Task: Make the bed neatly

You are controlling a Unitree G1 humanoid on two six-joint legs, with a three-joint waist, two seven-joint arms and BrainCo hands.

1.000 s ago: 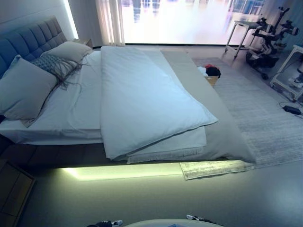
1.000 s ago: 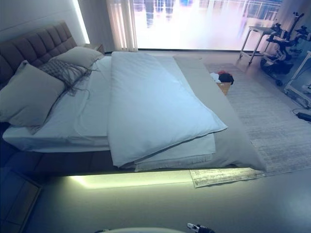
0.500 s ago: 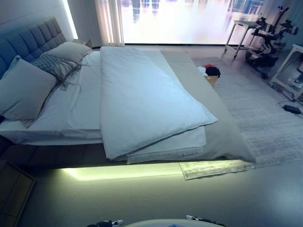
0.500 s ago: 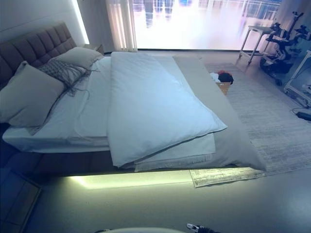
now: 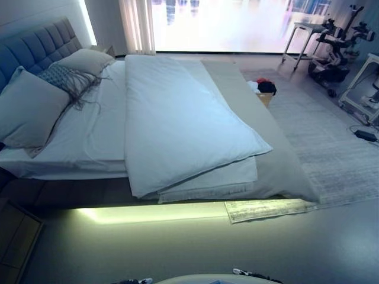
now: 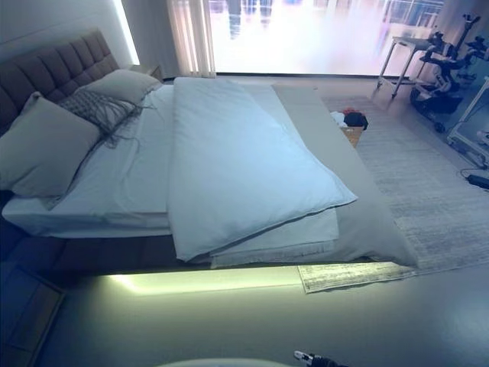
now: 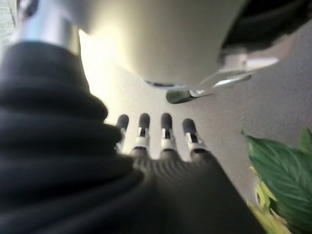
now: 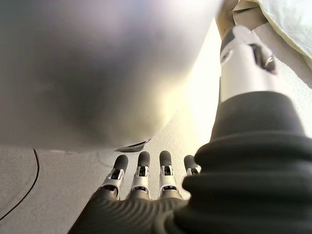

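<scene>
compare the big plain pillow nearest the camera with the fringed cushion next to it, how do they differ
The plain pillow is larger and smooth-surfaced; the fringed cushion is smaller, textured, with loose strands trailing onto the sheet. The plain pillow sits at the near side of the bed; the fringed cushion lies further along, between it and a second plain pillow. Both rest at the tufted headboard.

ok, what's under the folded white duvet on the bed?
Under the white duvet a second white layer sticks out at its near edge, lying on a grey cover. Whatever is beneath the duvet's middle is covered.
</scene>
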